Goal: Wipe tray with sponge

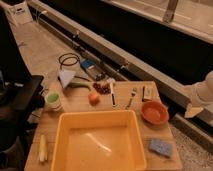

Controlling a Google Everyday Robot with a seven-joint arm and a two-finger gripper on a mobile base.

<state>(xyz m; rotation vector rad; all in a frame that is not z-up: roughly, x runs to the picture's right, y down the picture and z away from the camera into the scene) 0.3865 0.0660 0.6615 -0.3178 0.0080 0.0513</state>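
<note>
The wooden tabletop (76, 103) carries the tray (59, 145) nearest, the sponge (160, 147) to its right, and a red bowl (154, 111), fork (132, 96) and green cup (53, 100) farther back. The claw (193, 111) hangs spread beyond the right edge.

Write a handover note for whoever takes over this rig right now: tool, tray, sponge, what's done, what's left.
Tool: open, empty, off the table's right edge, beside the bowl.
Tray: front centre of the table.
Sponge: flat on the table, right of the tray's near corner, apart from the tool.
Done: nothing yet.
Left: pick up the sponge, wipe the tray.
</note>
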